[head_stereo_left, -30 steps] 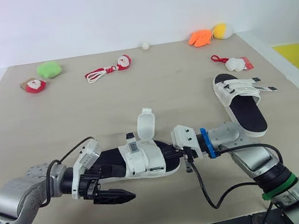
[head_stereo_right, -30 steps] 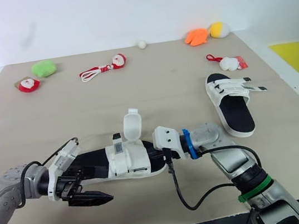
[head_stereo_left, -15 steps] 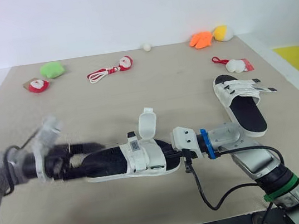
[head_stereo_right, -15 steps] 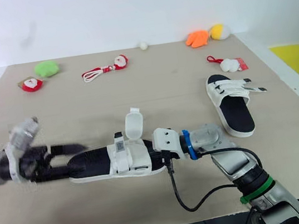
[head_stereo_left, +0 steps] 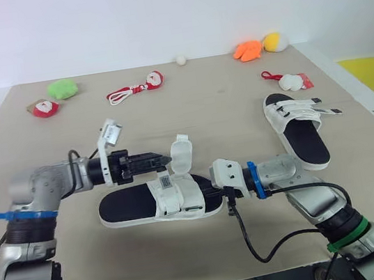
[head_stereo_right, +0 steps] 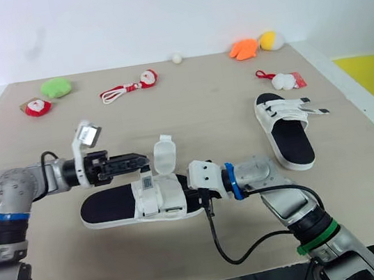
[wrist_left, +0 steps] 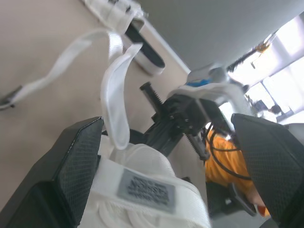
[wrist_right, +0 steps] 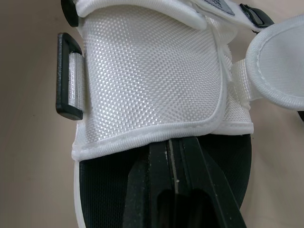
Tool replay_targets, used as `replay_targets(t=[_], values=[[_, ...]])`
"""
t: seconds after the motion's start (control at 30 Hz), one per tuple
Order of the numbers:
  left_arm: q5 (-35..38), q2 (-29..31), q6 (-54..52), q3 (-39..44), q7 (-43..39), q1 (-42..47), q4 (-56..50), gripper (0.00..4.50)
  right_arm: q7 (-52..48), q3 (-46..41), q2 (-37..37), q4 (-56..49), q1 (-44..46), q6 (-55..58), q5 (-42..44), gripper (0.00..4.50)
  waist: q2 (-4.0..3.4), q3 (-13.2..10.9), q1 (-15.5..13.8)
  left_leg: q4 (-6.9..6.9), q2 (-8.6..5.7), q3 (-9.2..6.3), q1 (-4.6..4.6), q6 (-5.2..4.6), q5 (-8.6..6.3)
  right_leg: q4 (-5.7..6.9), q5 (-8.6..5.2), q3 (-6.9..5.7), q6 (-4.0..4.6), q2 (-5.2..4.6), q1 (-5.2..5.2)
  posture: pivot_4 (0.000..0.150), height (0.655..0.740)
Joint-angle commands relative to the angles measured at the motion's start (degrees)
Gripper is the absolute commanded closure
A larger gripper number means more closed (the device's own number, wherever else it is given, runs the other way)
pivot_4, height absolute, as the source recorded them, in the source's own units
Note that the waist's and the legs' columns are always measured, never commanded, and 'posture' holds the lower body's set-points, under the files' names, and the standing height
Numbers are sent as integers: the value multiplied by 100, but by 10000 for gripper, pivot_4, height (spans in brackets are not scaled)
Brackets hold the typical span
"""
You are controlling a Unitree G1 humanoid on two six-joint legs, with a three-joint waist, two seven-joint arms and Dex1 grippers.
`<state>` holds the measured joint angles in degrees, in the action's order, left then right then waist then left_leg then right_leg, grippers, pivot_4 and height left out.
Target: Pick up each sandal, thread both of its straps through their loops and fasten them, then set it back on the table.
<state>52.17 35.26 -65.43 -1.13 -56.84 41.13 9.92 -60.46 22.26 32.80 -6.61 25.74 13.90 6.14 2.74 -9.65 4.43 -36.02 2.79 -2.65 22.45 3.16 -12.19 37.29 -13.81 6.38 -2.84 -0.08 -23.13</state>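
Note:
The near sandal (head_stereo_left: 140, 205), black footbed with white upper, lies on the table in front of me. One white strap (head_stereo_left: 180, 156) stands upright from it; the other strap looks wrapped over the upper. My left gripper (head_stereo_left: 155, 161) hovers beside that strap, open, with one finger (wrist_left: 78, 171) on either side of the strap (wrist_left: 114, 95). My right gripper (head_stereo_left: 213, 196) is shut on the sandal's toe end, its fingertips (wrist_right: 161, 185) tucked under the white upper beside a black loop (wrist_right: 66, 78). The second sandal (head_stereo_left: 296, 127) lies to the right, straps loose.
Small plush toys line the far edge: green (head_stereo_left: 61, 88), red-white (head_stereo_left: 44, 108), a red cord charm (head_stereo_left: 138, 86), a white ball (head_stereo_left: 181, 59), orange (head_stereo_left: 248, 49) and yellow (head_stereo_left: 272, 42). Another charm (head_stereo_left: 291, 81) lies beyond the second sandal. The table's right edge is close.
My left gripper has left the sandal's heel, swung up and to the right, and now flanks the upright strap. The sandal has stayed in place.

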Motion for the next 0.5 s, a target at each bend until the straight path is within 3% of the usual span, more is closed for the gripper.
replay_targets(t=[0.03, 0.3, 0.5], values=[[-423, -230, 409, -68, -102, 408, 512, 338, 76, 202, 76, 275, -198, 297, -321, 45000, -1, 1, -6, 0, 0, 0, 0, 0, 1, 0, 0, 0, 0, 0, 1, 1500, 7400], [-948, -933, 698, -56, -335, 1090, 1794, 338, 140, 191, 53, 263, -216, 316, -328, 45000, -2, 2, -8, -1, -1, -1, 0, -2, 3, 0, 3, 0, -2, 0, 2, 1500, 7400], [-782, -1363, 158, 426, -210, 1579, 2666, 338, 159, 188, 56, 242, -221, 331, -331, 45000, -4, 2, 17, -3, -2, -1, 2, -4, 4, 0, 6, 0, -6, 1, 0, 1500, 7400]])
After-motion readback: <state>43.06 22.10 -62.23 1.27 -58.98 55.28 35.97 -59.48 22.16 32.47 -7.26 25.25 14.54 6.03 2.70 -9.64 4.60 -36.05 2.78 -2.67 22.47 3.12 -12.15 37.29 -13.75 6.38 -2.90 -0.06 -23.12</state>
